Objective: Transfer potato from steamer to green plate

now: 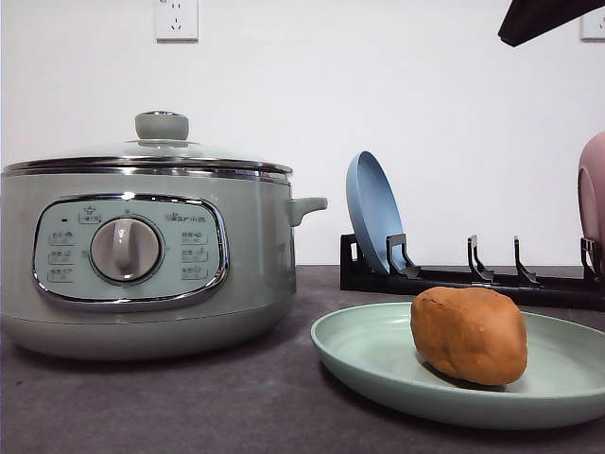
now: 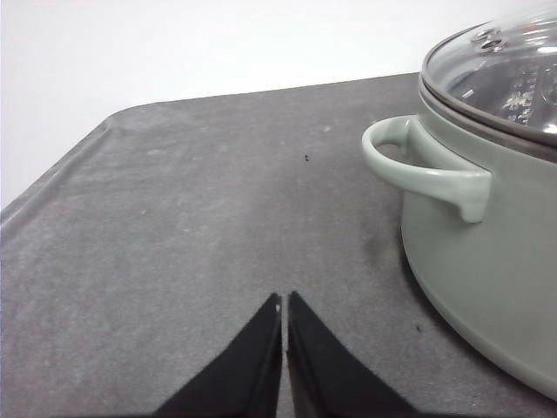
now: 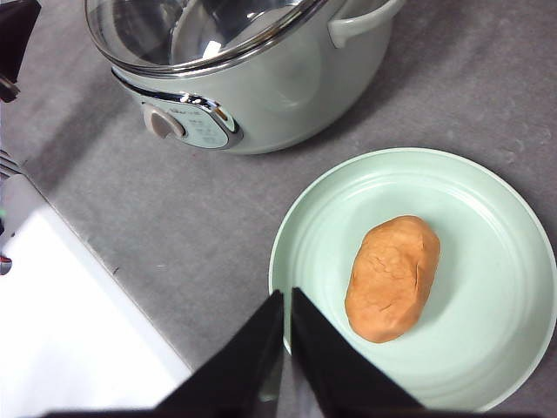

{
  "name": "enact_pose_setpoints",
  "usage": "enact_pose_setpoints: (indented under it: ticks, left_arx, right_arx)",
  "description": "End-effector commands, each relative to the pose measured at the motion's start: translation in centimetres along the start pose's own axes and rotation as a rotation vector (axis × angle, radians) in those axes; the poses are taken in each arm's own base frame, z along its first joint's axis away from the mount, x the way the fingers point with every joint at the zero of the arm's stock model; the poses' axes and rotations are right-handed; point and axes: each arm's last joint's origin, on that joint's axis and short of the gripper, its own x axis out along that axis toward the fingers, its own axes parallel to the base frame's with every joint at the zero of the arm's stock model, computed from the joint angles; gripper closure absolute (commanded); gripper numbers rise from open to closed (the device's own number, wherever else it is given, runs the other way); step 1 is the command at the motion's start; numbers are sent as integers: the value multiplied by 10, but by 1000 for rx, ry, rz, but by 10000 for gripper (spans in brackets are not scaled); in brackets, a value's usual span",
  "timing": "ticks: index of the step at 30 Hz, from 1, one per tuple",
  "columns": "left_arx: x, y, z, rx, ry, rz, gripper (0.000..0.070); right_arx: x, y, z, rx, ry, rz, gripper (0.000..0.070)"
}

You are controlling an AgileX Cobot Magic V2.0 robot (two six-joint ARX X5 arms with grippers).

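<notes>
Orange-brown and matte, the potato point(image 1: 469, 335) lies on its side in the green plate point(image 1: 378, 364), resting on the plate's shallow floor a little off centre. The plate sits on the dark grey counter point(image 1: 189, 407) just beside the steamer point(image 1: 142, 255), the two close but apart. The steamer's glass lid point(image 1: 156, 151) is seated on the pot, its knob upright, and the dial on the control panel faces the front camera. Behind the plate a black dish rack point(image 1: 473, 274) holds a blue plate point(image 1: 373, 213) standing on edge, and a pink plate point(image 1: 593, 199) shows at the rack's right end.

The left gripper point(image 2: 285, 300) has its fingers pressed together with nothing between them, hanging over bare counter near the steamer's side handle point(image 2: 418, 165). The right gripper point(image 3: 287, 300) is likewise closed and empty, poised above the near rim of the green plate, clear of the potato
</notes>
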Motion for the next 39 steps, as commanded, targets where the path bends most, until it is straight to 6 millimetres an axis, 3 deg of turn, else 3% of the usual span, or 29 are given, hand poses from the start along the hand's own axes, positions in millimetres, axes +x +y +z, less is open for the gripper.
enact_pose_setpoints:
  ticks: [1, 17, 24, 30, 39]
  left_arx:
    - [2, -1, -7, 4, 25, -2, 697]
    - [2, -1, -7, 4, 25, -2, 697]
    - [2, -1, -7, 4, 25, -2, 697]
    - [2, -1, -7, 4, 25, -2, 697]
    - [2, -1, -7, 4, 25, -2, 697]
  right_arx:
    - [-2, 2, 5, -19, -16, 10, 699]
    - [-3, 2, 5, -40, -25, 0, 699]
    - [-31, -10, 5, -140, -346, -169, 699]
    - [-38, -36, -34, -127, -625, -352, 699]
    - [-13, -67, -102, -157, -860, -547, 699]
